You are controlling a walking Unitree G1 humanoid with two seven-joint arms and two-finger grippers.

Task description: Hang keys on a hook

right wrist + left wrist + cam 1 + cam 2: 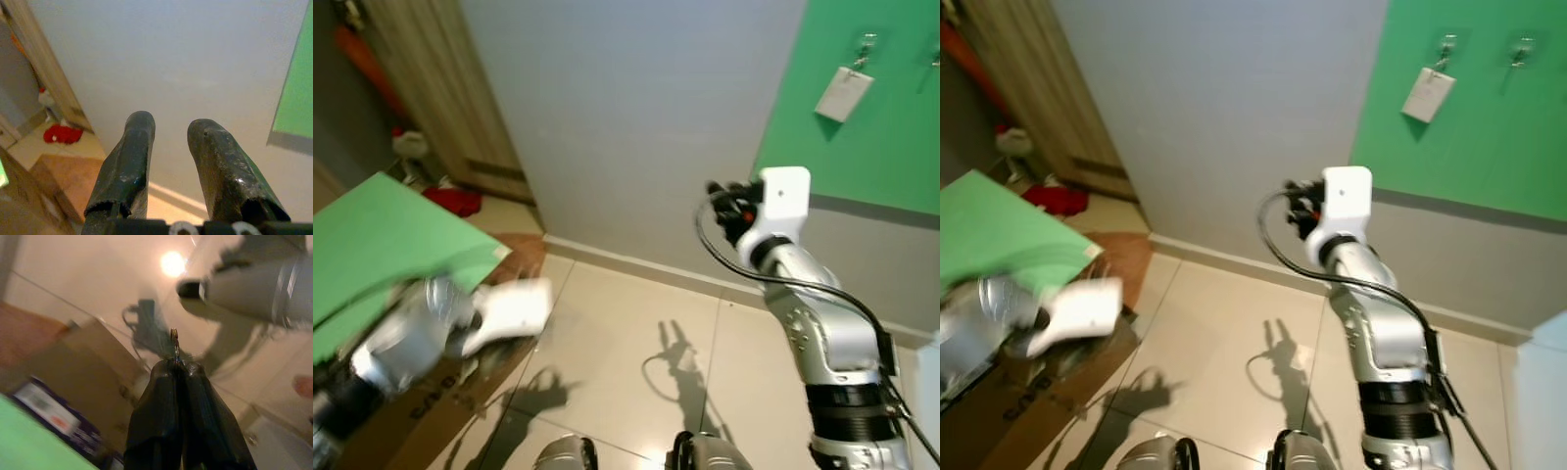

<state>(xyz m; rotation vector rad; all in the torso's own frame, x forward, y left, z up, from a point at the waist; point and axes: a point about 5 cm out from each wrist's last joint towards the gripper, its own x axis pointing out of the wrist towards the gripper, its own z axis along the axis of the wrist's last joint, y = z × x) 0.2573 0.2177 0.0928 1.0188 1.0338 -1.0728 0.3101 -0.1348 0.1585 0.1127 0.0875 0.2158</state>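
Left wrist view puts the left tool (180,366) with its fingers pressed together on a thin metal key ring (174,339), only a sliver poking out. So slight a pinch could let the keys slip as the blurred arm swings. The right tool (171,129), fingers apart and empty, faces the grey wall. The hooks (1446,44) sit high on the green panel (1489,127), well apart, so a reach may fall short.

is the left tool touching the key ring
Touching: in the left wrist view the left tool is shut on the key ring, which pokes out past its tips.
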